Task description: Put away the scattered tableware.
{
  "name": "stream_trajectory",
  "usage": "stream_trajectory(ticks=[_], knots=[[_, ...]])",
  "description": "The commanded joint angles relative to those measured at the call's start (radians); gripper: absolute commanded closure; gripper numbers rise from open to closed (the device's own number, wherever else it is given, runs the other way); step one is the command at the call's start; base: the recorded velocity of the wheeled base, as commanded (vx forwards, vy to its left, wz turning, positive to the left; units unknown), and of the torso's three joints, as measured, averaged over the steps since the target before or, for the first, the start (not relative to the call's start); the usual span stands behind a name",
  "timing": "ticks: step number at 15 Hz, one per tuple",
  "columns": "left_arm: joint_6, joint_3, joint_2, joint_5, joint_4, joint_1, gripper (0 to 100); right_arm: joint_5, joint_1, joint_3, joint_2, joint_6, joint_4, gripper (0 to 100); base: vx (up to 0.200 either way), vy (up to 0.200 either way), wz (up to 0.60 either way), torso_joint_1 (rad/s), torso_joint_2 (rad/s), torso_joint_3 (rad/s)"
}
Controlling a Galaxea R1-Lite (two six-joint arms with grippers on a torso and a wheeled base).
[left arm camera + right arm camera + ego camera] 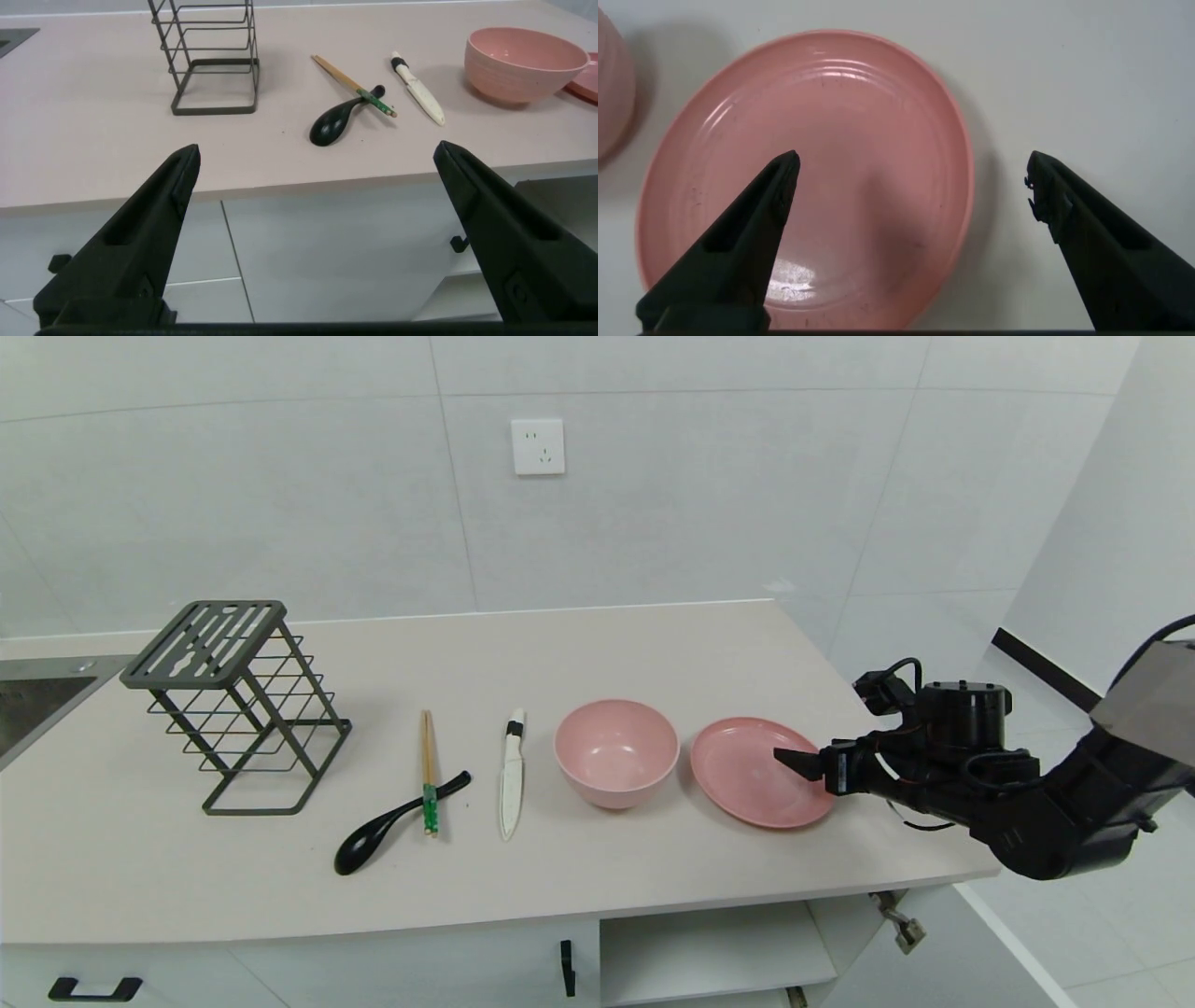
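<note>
- Nothing looks put away yet – all five pieces of tableware lie loose on the pale tabletop [653,644].
- The dark grey wire rack with a slotted top [238,705] stands at the tabletop's left end, and I see nothing in its slots or frame.
- Just right of the rack lie the wooden chopsticks with a green band [428,770]. They cross the handle of the black spoon [397,821].
- The white knife with a black band [511,775] lies beside them, apart from both.
- The pink round bowl [616,751] sits upright further right and holds nothing.
- The pink flat plate [747,779] is next to the bowl, near the tabletop's right end, and it is bare too.
- My right gripper [910,168] is spread wide over the plate's outer edge, one finger above the dish and the other past the rim. I cannot tell whether it touches.
- My left gripper [315,149] is spread as well and holds nothing. It hangs in front of the tabletop's near edge, facing the rack and the utensils.
- I judge the task to be at its first step – the plate looks like the first piece to go, and the other four are left to do.
</note>
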Motion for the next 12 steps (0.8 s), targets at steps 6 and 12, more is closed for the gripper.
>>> stream_trajectory(ticks=[6,12], knots=[[-0.002,0.0,0.001,0.0,0.0,0.0,0,0.001,0.032,0.061,0.043,-0.002,-0.07,0,0.0,0.0,0.0,0.0,0.0,0.0],[-0.002,0.0,0.001,0.0,0.0,0.0,0,-0.006,0.064,0.06,0.053,-0.003,-0.069,100,0.0,0.0,0.0,0.0,0.0,0.0]])
